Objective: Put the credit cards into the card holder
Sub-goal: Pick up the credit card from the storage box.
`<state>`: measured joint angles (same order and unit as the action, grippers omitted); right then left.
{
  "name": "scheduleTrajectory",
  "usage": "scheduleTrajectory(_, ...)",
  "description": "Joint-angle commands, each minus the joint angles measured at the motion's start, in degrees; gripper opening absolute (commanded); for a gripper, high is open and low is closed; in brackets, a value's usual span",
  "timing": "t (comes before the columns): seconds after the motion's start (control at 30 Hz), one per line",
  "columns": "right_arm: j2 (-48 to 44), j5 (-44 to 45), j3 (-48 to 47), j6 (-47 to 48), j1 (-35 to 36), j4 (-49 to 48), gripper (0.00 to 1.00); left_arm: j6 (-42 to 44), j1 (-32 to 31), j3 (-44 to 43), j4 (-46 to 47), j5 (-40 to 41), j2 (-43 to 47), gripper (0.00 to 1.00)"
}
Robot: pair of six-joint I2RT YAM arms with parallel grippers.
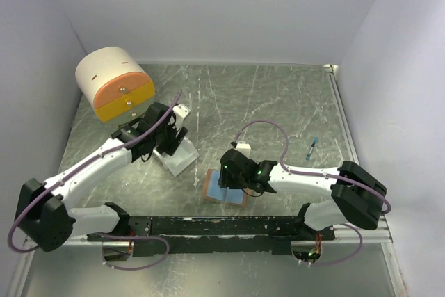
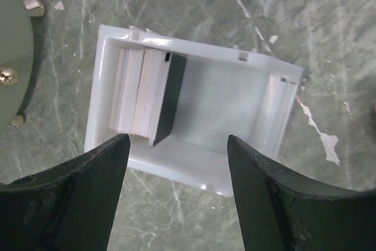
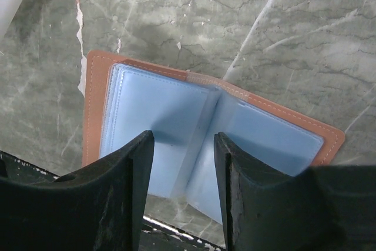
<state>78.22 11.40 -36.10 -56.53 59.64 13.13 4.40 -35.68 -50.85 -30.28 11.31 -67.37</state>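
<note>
The credit cards (image 2: 144,95) stand on edge as a stack in a small white open box (image 2: 235,101), with pale edges and a dark card (image 2: 170,98) leaning at the stack's right. My left gripper (image 2: 176,142) hangs open just before the box's near wall, holding nothing. In the top view that gripper (image 1: 174,135) is over the box (image 1: 181,159). The card holder (image 3: 164,107) lies open on the table, pale blue inside with a salmon-brown border. My right gripper (image 3: 182,139) is open directly above its fold, nothing between the fingers. From above, the holder (image 1: 221,191) lies partly under the right gripper (image 1: 233,175).
A round cream-and-orange drawer unit (image 1: 115,92) stands at the back left, close behind the box. A small blue object (image 1: 312,149) lies to the right. White walls enclose the marbled table (image 1: 278,102) on three sides. The arms' black base rail (image 1: 222,226) runs along the near edge.
</note>
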Motion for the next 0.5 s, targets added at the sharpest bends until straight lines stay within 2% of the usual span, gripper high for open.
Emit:
scheduleTrajectory(0.0, 0.66, 0.08, -0.43, 0.73, 0.22, -0.79, 0.46, 2.27, 3.15, -4.41, -0.38, -1.62, -5.08, 0.78)
scheduleTrajectory(0.13, 0.8, -0.33, -0.44, 0.94, 0.44, -1.04, 0.45, 2.73, 4.44, -3.07, 0.62, 1.35, -8.97, 0.78)
scheduleTrajectory(0.3, 0.54, -0.44, -0.2, 0.84, 0.55, -1.33, 0.45, 5.06, 5.09, -3.0, 1.5, -2.01, -10.93, 0.74)
scheduleTrajectory(0.47, 1.14, -1.25, -0.18, 0.93, 0.67, -2.54, 0.45, 7.7, 5.12, -1.86, 3.47, -1.2, -11.69, 0.72)
